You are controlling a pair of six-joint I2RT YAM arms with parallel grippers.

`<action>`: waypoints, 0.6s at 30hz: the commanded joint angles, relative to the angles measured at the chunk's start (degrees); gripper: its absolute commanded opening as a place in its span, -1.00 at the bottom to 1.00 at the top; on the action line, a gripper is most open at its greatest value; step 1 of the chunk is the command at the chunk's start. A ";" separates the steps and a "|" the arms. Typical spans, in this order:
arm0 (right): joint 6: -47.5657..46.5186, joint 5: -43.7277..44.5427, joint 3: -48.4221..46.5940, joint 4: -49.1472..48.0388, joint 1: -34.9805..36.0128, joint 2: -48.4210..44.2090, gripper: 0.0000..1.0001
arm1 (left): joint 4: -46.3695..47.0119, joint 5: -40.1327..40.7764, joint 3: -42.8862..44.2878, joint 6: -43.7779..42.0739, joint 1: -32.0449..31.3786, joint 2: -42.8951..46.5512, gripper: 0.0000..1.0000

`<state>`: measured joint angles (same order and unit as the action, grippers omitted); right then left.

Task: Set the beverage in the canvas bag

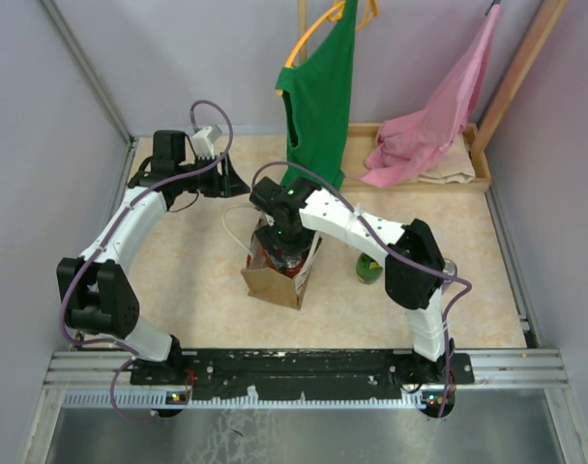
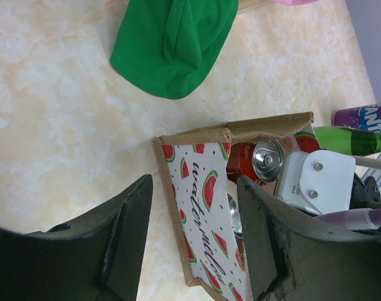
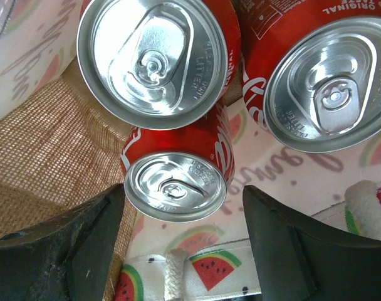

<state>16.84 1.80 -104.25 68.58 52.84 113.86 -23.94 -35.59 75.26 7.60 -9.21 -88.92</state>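
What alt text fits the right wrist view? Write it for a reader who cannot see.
Three red soda cans, seen from above, stand upright inside the canvas bag with its watermelon-print lining. The right gripper is open at the bottom of the frame, its dark fingers either side of the lower can, with a white rope handle between them.

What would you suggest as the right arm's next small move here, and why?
Probably lift the right gripper straight up out of the canvas bag. Its jaws stand open, clear of the red can upright below them beside two other cans, so that can looks released; a straight lift should avoid catching the bag's walls.
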 commanded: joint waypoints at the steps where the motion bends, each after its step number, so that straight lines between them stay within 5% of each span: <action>1: -1.20 -0.49 -1.52 -0.99 0.47 -3.54 0.52 | 1.49 -0.62 -0.51 -1.17 0.16 1.82 0.25; 13: -1.99 5.34 -13.02 -6.85 0.47 -7.86 0.53 | 1.71 -0.80 -0.48 -1.19 0.16 1.81 0.25; 18: -0.96 16.16 -14.38 -11.68 0.24 -11.77 0.53 | 1.97 -0.71 -0.29 -1.23 0.16 1.74 0.25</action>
<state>16.05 7.70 -115.24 62.65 52.84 108.22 -23.92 -35.59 75.18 7.42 -9.21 -88.92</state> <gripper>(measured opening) 0.762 0.627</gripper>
